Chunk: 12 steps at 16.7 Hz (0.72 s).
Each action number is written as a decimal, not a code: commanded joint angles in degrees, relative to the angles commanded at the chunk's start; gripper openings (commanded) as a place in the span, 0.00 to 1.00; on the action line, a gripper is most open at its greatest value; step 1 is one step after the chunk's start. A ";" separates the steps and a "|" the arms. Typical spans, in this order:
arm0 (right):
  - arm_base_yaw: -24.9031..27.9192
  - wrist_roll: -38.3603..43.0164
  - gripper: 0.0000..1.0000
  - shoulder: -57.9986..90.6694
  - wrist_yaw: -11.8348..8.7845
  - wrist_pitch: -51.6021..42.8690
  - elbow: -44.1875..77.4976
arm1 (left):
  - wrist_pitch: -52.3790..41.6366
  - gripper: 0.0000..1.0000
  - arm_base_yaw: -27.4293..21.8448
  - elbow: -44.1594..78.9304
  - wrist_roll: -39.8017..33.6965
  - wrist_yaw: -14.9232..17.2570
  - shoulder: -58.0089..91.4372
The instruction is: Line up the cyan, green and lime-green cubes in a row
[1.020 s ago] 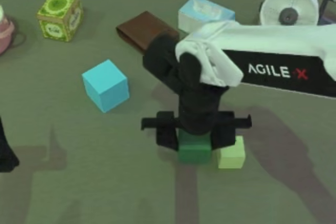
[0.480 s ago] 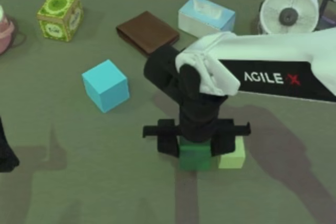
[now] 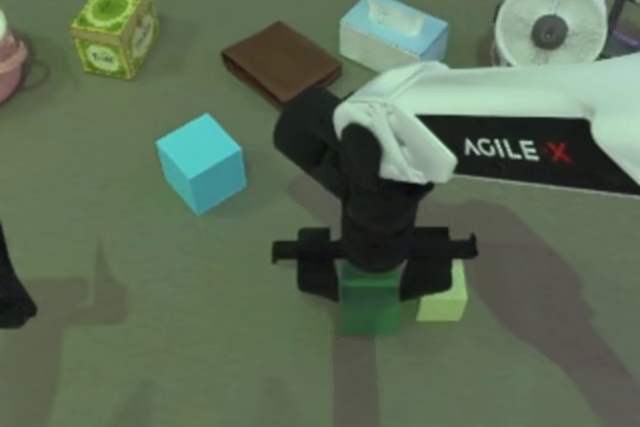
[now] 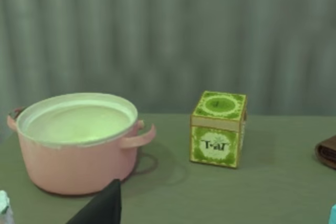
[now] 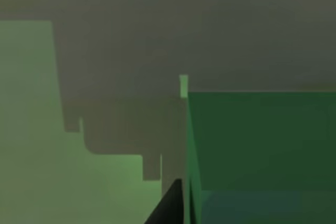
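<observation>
Setting the dark green cube [image 3: 371,302] squarely against the lime-green cube [image 3: 444,299] matters now, so the right claw [image 3: 372,265], its fingers on either side of it, should come away gently.

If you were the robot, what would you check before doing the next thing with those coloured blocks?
1. Green cube sits between the right gripper's fingers: ok.
2. Fingers released from it: cannot tell.
3. Green cube next to the lime-green cube: ok, side by side; touching cannot tell.
4. Cyan cube in the row: not ok, it sits apart toward the table's left.
5. Left gripper out of the way at the left edge: ok.
</observation>
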 joint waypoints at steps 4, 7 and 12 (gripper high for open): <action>0.00 0.00 1.00 0.00 0.00 0.00 0.00 | 0.00 1.00 0.00 0.00 0.00 0.00 0.00; 0.00 0.00 1.00 0.00 0.00 0.00 0.00 | 0.00 1.00 0.00 0.00 0.00 0.00 0.00; -0.06 -0.01 1.00 -0.07 0.00 -0.20 0.20 | 0.00 1.00 0.00 0.00 0.00 0.00 0.00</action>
